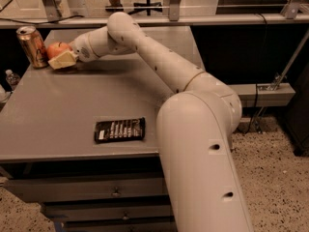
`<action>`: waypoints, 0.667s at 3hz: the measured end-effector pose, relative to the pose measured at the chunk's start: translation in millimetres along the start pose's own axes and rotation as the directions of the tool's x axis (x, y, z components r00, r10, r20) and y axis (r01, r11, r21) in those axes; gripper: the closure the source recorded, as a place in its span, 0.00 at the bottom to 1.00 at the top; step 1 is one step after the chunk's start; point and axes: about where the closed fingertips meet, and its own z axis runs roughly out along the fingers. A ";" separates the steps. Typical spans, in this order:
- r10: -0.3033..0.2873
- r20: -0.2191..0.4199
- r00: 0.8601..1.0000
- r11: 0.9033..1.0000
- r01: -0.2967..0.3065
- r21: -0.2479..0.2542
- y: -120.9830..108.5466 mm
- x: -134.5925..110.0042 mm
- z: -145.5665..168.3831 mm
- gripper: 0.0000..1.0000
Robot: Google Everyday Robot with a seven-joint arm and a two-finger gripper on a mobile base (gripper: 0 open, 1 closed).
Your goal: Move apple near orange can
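Observation:
The red-orange apple (54,48) sits at the far left of the grey table (96,95), right beside the golden-orange can (32,46), which stands upright near the table's back left corner. My gripper (56,57) reaches in from the right and is opening around the apple, low over the tabletop. One cream finger (63,61) lies across the apple's front and lower side; the other finger is hidden behind the apple. The white arm stretches across the table from the lower right.
A flat black snack wrapper (119,129) lies near the table's front edge. A clear water bottle (11,78) stands off the table's left side. Drawers (116,192) are below the tabletop. A rail and posts run behind the table.

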 end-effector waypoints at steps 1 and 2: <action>0.000 0.000 1.000 1.000 0.000 0.000 0.0 -0.4 -0.1 0.12; 0.000 0.000 1.000 1.000 0.000 0.000 0.0 -0.5 -0.2 0.00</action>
